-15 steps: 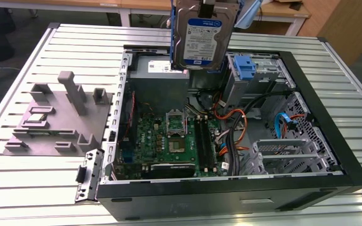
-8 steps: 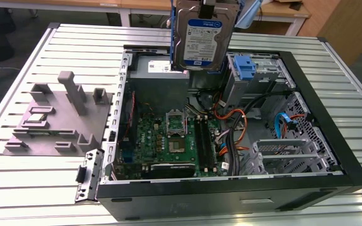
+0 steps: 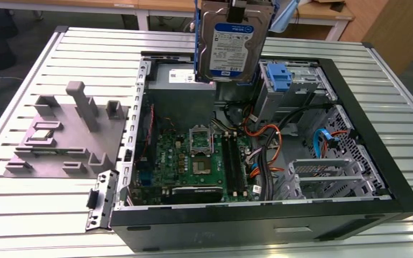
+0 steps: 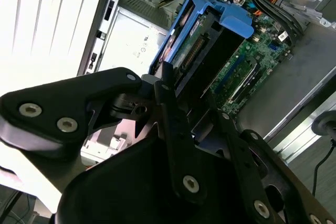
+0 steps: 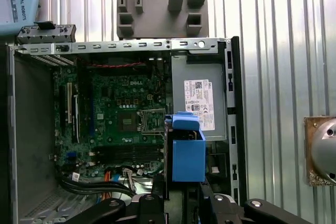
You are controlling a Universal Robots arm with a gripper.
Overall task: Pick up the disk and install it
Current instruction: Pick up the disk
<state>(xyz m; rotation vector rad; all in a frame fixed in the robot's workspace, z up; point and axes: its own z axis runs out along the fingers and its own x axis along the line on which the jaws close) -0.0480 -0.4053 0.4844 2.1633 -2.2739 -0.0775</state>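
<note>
As it hangs, disk (image 3: 232, 51), silver, blue-railed, labelled

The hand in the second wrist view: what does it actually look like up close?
The hand is matte black all over, built from flat link bars with rounded ends, joined by shiny silver screws. Two long, narrow fingers run out from a bulkier black body. The first wrist view shows the same black links.
</note>
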